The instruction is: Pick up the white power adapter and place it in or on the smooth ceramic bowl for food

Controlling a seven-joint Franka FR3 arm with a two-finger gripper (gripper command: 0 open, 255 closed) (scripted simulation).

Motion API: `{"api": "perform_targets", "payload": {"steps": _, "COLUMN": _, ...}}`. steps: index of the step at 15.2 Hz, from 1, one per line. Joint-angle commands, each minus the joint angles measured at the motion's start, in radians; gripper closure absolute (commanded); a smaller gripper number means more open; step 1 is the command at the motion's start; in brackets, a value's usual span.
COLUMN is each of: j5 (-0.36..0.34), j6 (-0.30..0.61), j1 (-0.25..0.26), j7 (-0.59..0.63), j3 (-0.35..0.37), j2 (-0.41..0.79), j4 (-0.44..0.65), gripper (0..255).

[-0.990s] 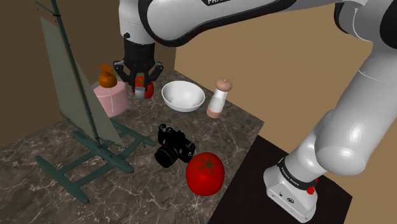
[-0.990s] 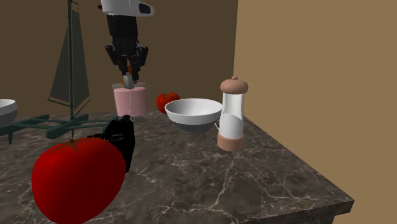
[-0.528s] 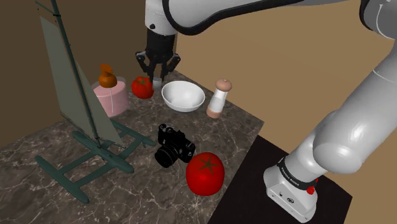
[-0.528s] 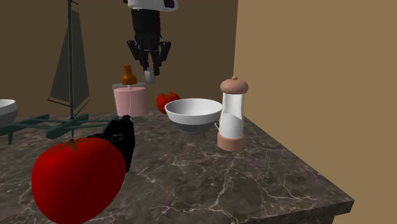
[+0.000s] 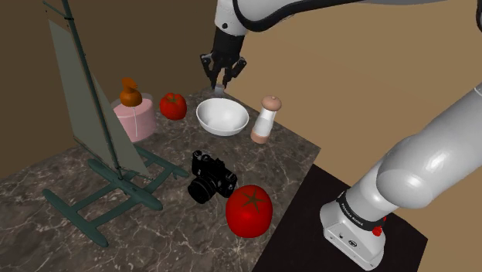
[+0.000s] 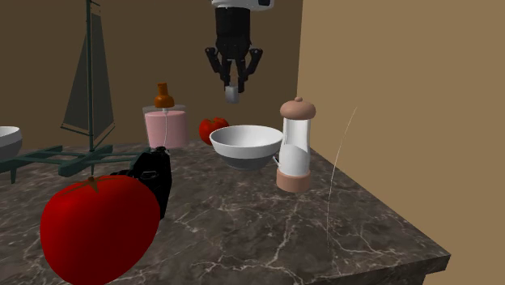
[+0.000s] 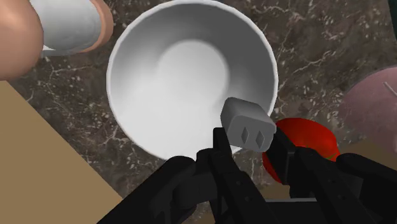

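Two black fingers of the claw point(image 6: 233, 87) pinch a small, boxy white adapter point(image 7: 248, 125), hanging over the rim of a smooth, round white bowl point(image 7: 191, 70) on the dark, veined stone bench point(image 5: 154, 224).

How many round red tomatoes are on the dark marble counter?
2. A large red tomato lies beside the black camera, toward the arm's base. A small red tomato sits further back, between the pink bottle and the white bowl. No others are visible.
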Motion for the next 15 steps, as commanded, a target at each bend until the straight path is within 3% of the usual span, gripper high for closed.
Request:
{"api": "perform_targets", "payload": {"steps": 1, "j5": 0.014, "j6": -0.001, "j1": -0.022, "j7": -0.060, "j3": -0.029, "j2": -0.026, "j4": -0.024, "gripper": 255}}
{"api": "perform_targets", "payload": {"steps": 15, "j5": -0.007, "j6": 0.172, "j1": -0.025, "j7": -0.053, "j3": -0.029, "j2": 0.032, "j4": -0.142, "gripper": 255}}
